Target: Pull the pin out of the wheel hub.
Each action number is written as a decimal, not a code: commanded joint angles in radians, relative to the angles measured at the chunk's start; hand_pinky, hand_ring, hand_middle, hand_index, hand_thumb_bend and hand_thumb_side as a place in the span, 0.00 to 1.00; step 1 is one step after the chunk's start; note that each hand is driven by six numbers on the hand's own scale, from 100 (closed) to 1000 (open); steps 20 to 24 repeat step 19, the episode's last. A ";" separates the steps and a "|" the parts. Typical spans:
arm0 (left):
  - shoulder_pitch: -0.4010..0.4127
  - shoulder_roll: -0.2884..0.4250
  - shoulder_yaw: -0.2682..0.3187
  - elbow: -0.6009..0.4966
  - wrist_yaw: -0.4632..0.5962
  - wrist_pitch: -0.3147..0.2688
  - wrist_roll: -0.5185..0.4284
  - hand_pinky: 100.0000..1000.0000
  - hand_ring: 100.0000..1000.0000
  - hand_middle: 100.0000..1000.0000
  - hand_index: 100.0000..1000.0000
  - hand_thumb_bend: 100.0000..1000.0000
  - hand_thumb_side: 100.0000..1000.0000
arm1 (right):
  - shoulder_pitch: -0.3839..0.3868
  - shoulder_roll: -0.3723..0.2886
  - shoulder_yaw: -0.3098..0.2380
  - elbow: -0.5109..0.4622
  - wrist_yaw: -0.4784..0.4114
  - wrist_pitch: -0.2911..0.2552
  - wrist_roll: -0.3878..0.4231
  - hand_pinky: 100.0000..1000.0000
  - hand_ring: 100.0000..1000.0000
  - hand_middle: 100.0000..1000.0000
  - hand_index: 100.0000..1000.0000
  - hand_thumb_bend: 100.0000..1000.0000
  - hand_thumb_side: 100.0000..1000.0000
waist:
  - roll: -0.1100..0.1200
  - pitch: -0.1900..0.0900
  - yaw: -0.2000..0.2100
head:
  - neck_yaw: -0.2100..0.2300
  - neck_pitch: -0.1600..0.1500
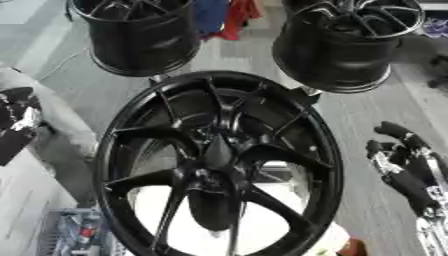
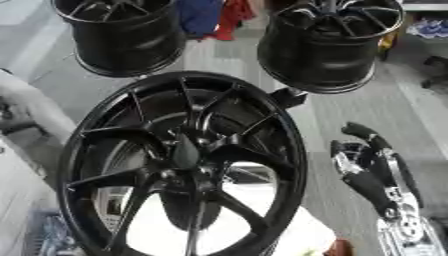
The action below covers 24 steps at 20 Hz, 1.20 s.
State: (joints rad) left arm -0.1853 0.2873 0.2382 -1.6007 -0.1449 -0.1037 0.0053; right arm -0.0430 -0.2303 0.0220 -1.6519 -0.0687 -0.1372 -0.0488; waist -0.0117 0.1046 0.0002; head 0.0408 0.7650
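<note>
Left eye view: the big glossy black multi-spoke alloy wheel hub (image 1: 217, 162) lies flat mid-frame, face up. A dark elongated piece sits at the centre bore, probably the pin (image 1: 216, 152); its long axis looks roughly vertical in frame, lower end running into the spokes. Can't confirm which way it points. The right hand (image 1: 409, 167), black with silver joints, hangs just right of the rim, apart from it, fingers partly curled, holding nothing. The left hand (image 1: 17, 122) is at the left edge, dark and partly cut off; can't tell how its fingers sit.

Right eye view: same layout. The pin lies left and slightly up from the right hand, which looks the nearer one. My read: reach is leftward through the spokes.
</note>
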 commanded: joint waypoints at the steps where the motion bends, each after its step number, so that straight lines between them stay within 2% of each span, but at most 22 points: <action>1: -0.020 -0.052 0.016 -0.048 0.022 0.024 0.035 0.51 0.52 0.61 0.75 0.03 0.48 | -0.004 -0.004 -0.002 -0.016 -0.004 -0.003 0.003 0.59 0.61 0.76 0.82 0.16 0.15 | 0.001 -0.012 0.002 | -0.005 0.005; 6: -0.010 -0.110 0.009 -0.069 0.018 0.042 0.042 0.51 0.52 0.61 0.76 0.03 0.49 | -0.004 -0.006 -0.001 -0.015 -0.003 -0.004 0.006 0.59 0.61 0.76 0.82 0.16 0.15 | 0.006 -0.013 0.003 | -0.007 0.005; 24: -0.004 -0.136 -0.025 -0.074 0.016 0.045 -0.013 0.51 0.52 0.61 0.76 0.03 0.50 | -0.008 -0.001 -0.002 -0.016 -0.005 -0.005 0.003 0.59 0.61 0.76 0.81 0.16 0.15 | 0.005 -0.014 0.000 | -0.031 0.005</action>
